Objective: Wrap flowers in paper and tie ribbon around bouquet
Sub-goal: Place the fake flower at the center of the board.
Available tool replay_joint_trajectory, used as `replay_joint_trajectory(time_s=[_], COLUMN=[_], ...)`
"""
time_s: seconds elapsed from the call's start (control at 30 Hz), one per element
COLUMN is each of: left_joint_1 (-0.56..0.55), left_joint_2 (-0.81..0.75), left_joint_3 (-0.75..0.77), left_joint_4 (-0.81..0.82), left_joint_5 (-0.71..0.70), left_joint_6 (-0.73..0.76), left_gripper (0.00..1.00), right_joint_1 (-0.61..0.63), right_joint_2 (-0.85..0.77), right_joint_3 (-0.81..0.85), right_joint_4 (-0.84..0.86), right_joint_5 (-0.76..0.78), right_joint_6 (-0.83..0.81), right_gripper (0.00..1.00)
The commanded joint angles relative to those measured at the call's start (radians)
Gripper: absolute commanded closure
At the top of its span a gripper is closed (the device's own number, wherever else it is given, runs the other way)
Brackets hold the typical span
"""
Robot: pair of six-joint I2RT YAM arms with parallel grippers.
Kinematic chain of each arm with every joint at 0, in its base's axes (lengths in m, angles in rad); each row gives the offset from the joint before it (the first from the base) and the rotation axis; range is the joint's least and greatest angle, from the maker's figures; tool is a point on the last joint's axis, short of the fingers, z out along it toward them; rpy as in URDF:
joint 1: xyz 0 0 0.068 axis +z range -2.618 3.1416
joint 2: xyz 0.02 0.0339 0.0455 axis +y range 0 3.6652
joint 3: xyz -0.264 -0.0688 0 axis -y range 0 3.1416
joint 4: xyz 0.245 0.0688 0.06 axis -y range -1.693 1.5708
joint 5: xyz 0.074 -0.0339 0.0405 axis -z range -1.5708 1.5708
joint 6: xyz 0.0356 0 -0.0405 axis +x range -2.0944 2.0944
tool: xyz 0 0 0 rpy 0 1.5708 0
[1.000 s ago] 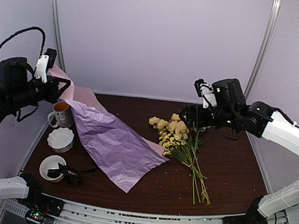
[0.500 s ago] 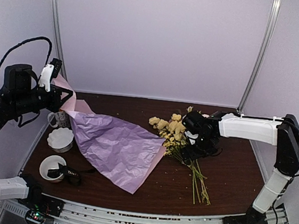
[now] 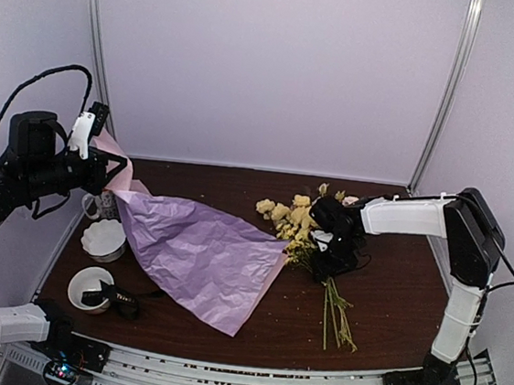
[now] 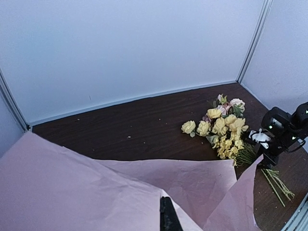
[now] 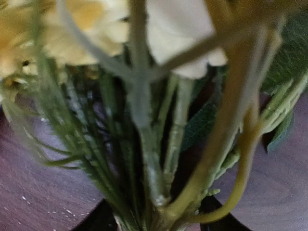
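Note:
The flowers [image 3: 298, 223], pale yellow with a few pink blooms, lie right of centre on the dark table, stems toward the front. My right gripper [image 3: 330, 255] is low over the stems just below the blooms, closing on them. Green stems [image 5: 159, 159] fill the gap between its two dark fingers [image 5: 96, 219]. The lilac paper [image 3: 197, 252] slopes from the table up to the left, where my left gripper [image 3: 111, 166] is shut on its raised corner. From the left wrist, the paper [image 4: 86, 192] spreads below a dark finger [image 4: 166, 216]. The black ribbon [image 3: 119, 300] lies by a bowl at front left.
A patterned mug [image 3: 101, 204], a scalloped white dish [image 3: 105, 237] and a white bowl [image 3: 82, 283] stand along the table's left edge, under the lifted paper. Pale booth walls and metal posts [image 3: 442, 92] close in the back and sides.
My right arm has dropped from above onto the flower stems and its jaws are closing around them, drawing the stems together. The left gripper has shifted the paper's corner slightly right.

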Motion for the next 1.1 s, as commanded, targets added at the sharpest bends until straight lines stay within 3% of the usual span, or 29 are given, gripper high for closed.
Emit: replay_joint_trajectory(time_s=[0.0,0.07,0.17,0.37,0.53,0.83,0.97,1.07], left_joint_1=[0.004,0.004,0.005,0.003,0.005,0.004,0.004,0.005], left_joint_2=[-0.002,-0.004,-0.005,-0.007,-0.018,-0.001,-0.006,-0.004], left_joint_3=[-0.006,-0.004,-0.004,-0.004,-0.01,-0.015,-0.009,-0.01], left_joint_4=[0.031,0.031,0.027,0.025,0.023,0.027,0.029,0.04], left_joint_5=[0.003,0.002,-0.005,-0.007,0.004,0.037,0.067,0.099], left_joint_6=[0.018,0.023,0.034,0.04,0.05,0.069,0.086,0.095], left_gripper=[1.0,1.0,1.0,1.0,1.0,1.0,1.0,1.0], right_joint_1=[-0.054,-0.098,-0.176,-0.308,-0.354,-0.559,-0.561,-0.558], right_joint_2=[0.02,0.007,-0.014,-0.019,-0.017,-0.014,-0.035,-0.055], right_joint_3=[-0.032,-0.052,-0.065,-0.036,0.032,-0.009,0.024,0.057], right_joint_4=[0.064,0.075,0.065,0.024,-0.174,-0.185,-0.208,-0.229], right_joint_5=[0.003,0.012,0.03,-0.181,-0.059,0.0,0.046,0.015], right_joint_6=[0.065,0.088,0.082,0.065,-0.001,-0.085,-0.126,-0.131], right_gripper=[0.64,0.82,0.97,0.99,1.0,1.0,0.91,0.63])
